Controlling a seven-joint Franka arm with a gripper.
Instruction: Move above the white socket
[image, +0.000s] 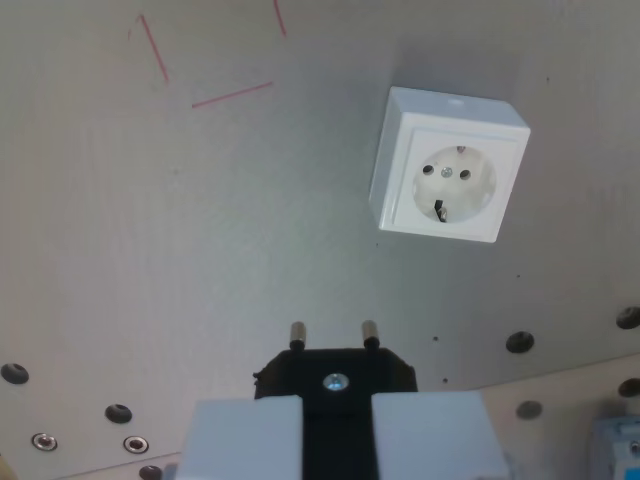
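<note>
The white socket (448, 166) is a square box with a round recess and two pin holes. It sits on the grey surface in the upper part of the wrist view's right. My gripper (336, 425) is at the bottom centre, shut on a black plug (336, 377) whose two metal pins point up the picture. The light grey fingers (245, 438) press on the plug from both sides. The plug's pins end well below the socket and toward the wrist view's left of it, with bare surface between.
The grey plate (200, 220) has red pen lines (232, 95) at the upper left. A row of screw holes (118, 412) runs along its slanting lower edge. A blue-white object (618, 448) shows at the bottom right corner.
</note>
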